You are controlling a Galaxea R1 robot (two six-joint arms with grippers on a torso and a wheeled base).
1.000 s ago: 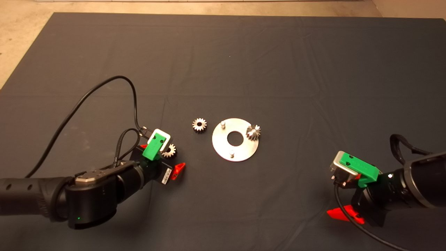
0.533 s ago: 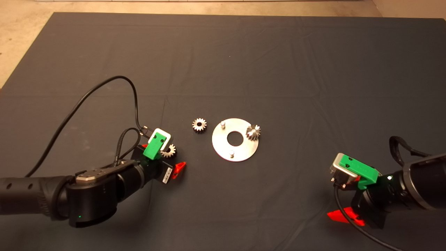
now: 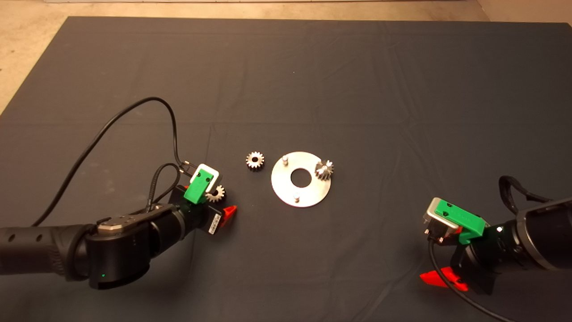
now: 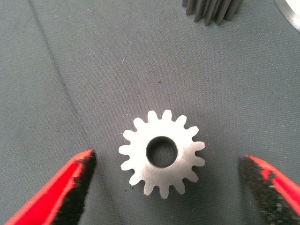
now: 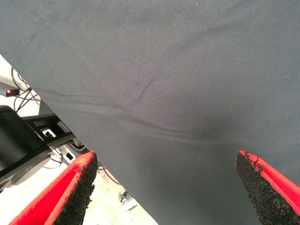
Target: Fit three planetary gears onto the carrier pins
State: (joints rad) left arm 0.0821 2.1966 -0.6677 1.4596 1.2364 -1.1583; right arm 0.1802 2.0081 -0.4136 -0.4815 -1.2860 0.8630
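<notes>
Left pincer point(image 4: 164, 187) is spread wide, a gear point(image 4: 162, 153) lying flat on the surface between its fingers, untouched. Pickup is the step in hand; next it should finish closing. Beyond: another gear point(image 3: 255, 159), then the disc point(image 3: 300, 197), one gear point(image 3: 325, 169) pinned. Right pincer point(image 5: 164, 187) is spread too, idle.

Dark mat point(image 3: 357, 89), beige floor point(image 3: 27, 53).

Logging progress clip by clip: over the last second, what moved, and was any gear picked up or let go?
The left gripper stayed in place over the loose gear on the mat, jaws closing a little but still open to either side of it, nothing held. The right gripper drifted a little towards the near edge, open and empty. The other loose gear, the disc and the gear on its pin stayed put.
</notes>
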